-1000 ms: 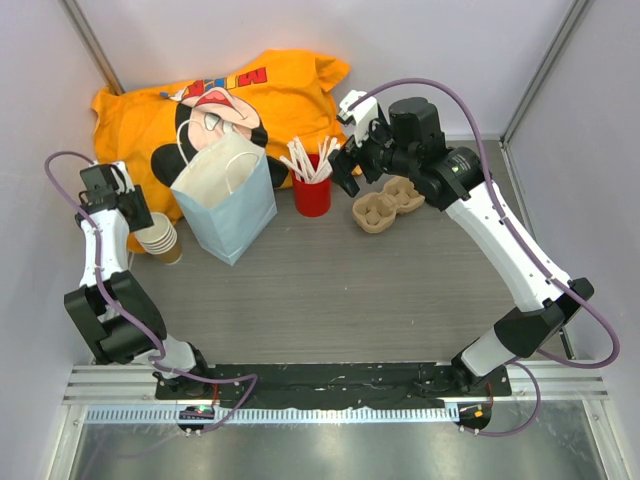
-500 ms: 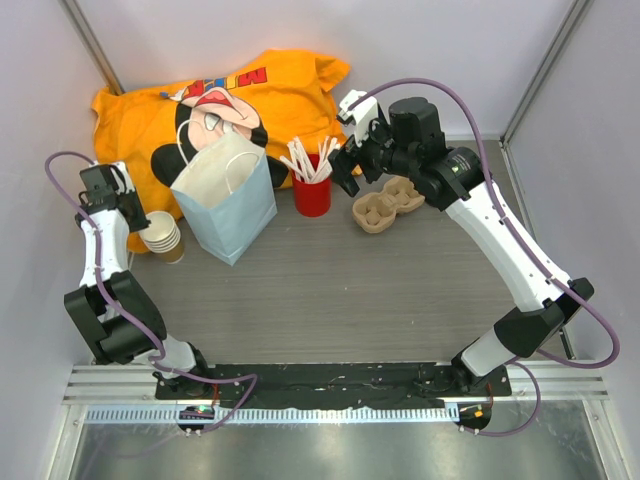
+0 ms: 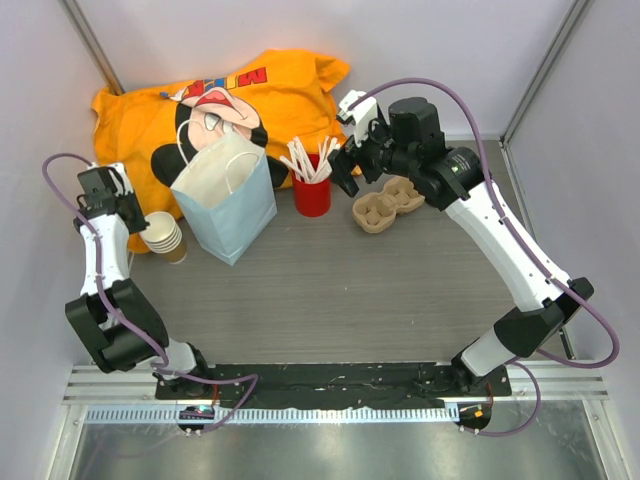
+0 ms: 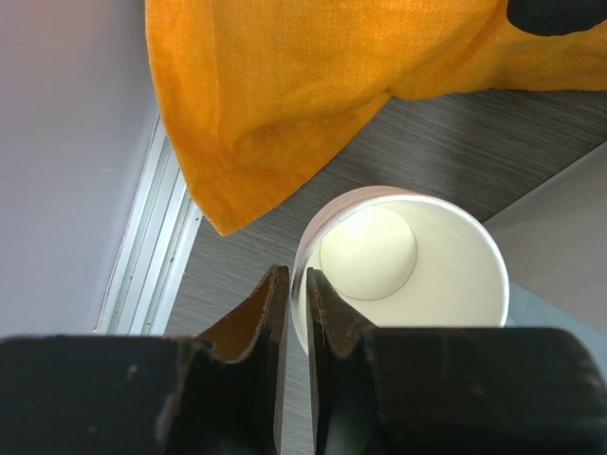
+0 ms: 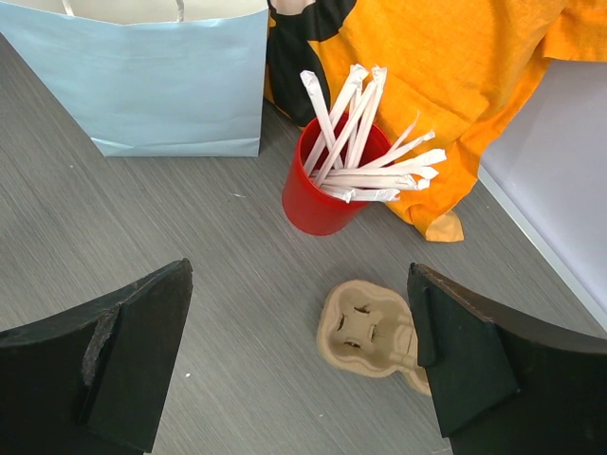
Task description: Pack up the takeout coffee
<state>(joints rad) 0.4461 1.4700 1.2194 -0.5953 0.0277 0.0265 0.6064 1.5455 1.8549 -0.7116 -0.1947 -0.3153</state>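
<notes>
Beside orange shirt (image 4: 285, 95), left claw (image 4: 296, 277) pinches lidless cup (image 4: 379, 256) rim.

Grey wood-grain laminate tabletop (image 3: 350, 290), centre; pale lilac wall panels (image 3: 450, 50), 9 through 3 o'clock; silver aluminium rail (image 3: 110, 383), 6 o'clock.

The left claw (image 4: 296, 284) sits at the rim of the stack of cups (image 4: 455, 275), one finger inside the top cup's wall and one outside. The stack stands on the table (image 4: 455, 133). Beyond this claw and to its left lies the shirt (image 4: 303, 85), and the paper bag (image 3: 225, 200) stands just to its right. The right claw (image 5: 299, 275) hangs over the table. The cup of sticks (image 5: 327, 194) is just ahead of it and the cup carrier (image 5: 365, 332) beneath it, nearer its right finger. The bag is ahead to its left, and the shirt lies behind both.
</notes>
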